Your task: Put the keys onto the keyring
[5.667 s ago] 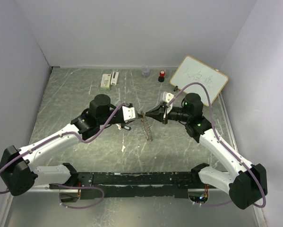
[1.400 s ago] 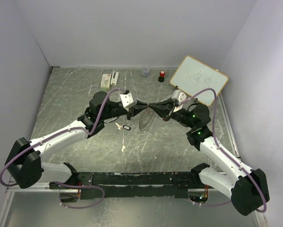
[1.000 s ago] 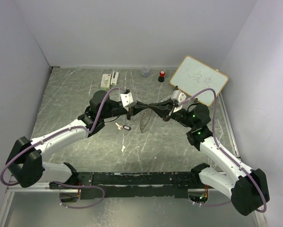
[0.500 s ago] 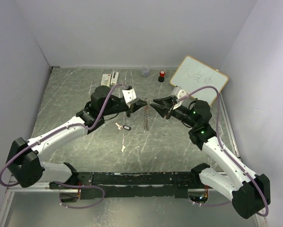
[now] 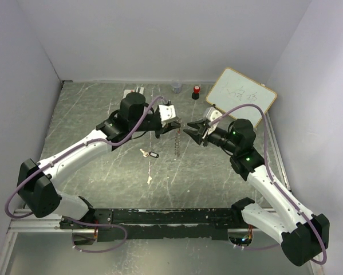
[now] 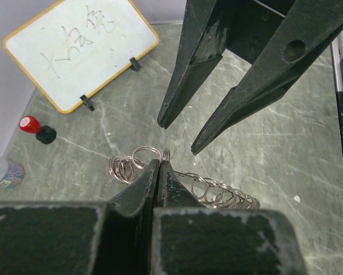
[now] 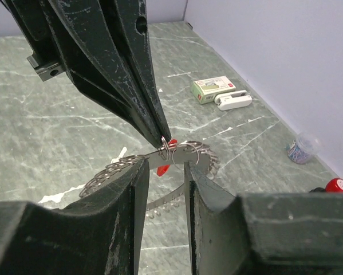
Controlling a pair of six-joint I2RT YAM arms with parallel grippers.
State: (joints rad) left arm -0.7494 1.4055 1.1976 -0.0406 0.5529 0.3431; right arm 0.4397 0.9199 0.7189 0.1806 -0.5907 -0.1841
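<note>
One keyring (image 5: pixel 176 143) hangs 12-to-6 from the clamped left gripper (image 5: pixel 178 124), the parted right gripper (image 5: pixel 188 130) just at its 3 o'clock.

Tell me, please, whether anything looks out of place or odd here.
The keyring hangs from the left gripper, pinched at its top edge, while the black-tagged key lies loose on the table, not yet threaded.

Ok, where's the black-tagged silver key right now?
Top view: the black-tagged silver key lies on the table, just left of the toothed dark-grey metal keyring hanging from the left gripper.
</note>
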